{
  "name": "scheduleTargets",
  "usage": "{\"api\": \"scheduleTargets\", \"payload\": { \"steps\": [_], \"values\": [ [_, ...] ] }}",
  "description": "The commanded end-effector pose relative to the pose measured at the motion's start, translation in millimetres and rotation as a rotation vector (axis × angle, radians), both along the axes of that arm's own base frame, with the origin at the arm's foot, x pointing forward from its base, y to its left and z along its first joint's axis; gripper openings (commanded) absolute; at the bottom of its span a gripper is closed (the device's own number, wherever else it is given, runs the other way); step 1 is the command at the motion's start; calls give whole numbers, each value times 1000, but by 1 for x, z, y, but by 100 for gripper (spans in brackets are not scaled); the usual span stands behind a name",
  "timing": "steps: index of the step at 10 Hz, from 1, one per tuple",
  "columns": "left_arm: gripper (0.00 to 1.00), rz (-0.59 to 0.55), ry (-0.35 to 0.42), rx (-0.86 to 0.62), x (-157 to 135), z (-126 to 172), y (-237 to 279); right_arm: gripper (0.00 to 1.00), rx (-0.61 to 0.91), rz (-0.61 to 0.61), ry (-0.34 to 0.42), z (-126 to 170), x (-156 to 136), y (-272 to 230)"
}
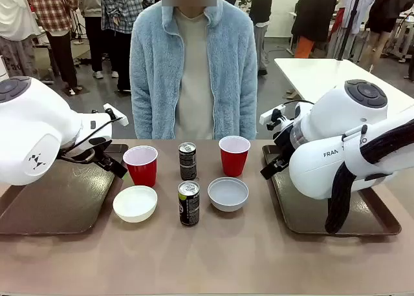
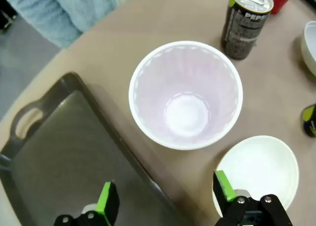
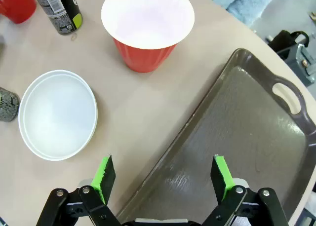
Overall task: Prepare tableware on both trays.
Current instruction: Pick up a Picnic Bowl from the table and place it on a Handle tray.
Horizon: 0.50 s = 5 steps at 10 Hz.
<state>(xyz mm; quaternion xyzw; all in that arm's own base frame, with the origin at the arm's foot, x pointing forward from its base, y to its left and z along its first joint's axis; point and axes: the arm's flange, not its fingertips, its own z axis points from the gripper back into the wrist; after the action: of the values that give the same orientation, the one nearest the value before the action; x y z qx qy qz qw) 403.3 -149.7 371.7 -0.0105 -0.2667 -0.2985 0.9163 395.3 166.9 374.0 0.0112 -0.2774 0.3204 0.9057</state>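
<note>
The left dark brown rectangular plastic tray [image 1: 58,202] and the matching right tray [image 3: 247,137] are lying bare and open, while two red plastic cups [image 1: 140,165] [image 1: 234,155], two small dark drink cans [image 1: 187,161] [image 1: 188,203] and two small round bowls [image 1: 135,203] [image 1: 228,194] are crowding the tan surface [image 1: 207,264] between them.

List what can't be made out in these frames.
Front view: far drink can label, too small to read.
Front view: right tray, much of it behind the right arm.
Left wrist view: near drink can and pale grey bowl, cut by the right edge.
Right wrist view: left red cup, cut by the top edge.
</note>
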Motion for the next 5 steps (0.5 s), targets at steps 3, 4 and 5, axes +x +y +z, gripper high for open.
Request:
{"api": "scheduleTargets", "payload": {
  "steps": [3,4,5],
  "values": [
    [100,0,0,0,0,0,0,100,0,0,0,0,0,0],
    [100,0,0,0,0,0,0,100,0,0,0,0,0,0],
    [100,0,0,0,0,0,0,100,0,0,0,0,0,0]
  ]
}}
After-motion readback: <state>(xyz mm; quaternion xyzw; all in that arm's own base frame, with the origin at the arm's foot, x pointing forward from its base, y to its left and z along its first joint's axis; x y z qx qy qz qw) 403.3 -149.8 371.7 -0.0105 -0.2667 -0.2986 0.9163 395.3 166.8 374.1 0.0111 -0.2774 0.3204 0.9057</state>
